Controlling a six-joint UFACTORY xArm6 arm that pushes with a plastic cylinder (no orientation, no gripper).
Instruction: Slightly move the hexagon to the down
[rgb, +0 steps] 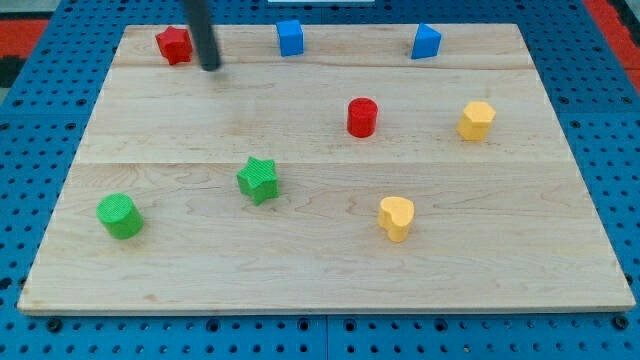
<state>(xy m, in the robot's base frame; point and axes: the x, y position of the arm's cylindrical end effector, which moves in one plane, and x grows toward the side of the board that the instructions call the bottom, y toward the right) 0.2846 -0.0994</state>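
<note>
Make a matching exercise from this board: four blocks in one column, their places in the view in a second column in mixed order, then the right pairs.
Column one:
1. red star
2. green star
3. yellow heart
4. green cylinder

Column two:
A. near the view's bottom left
B. at the view's top left, just left of my tip
C. lower right of centre, below the red cylinder
D. left of centre, between the green cylinder and the yellow heart

Pairs: 1-B, 2-D, 3-C, 4-A
</note>
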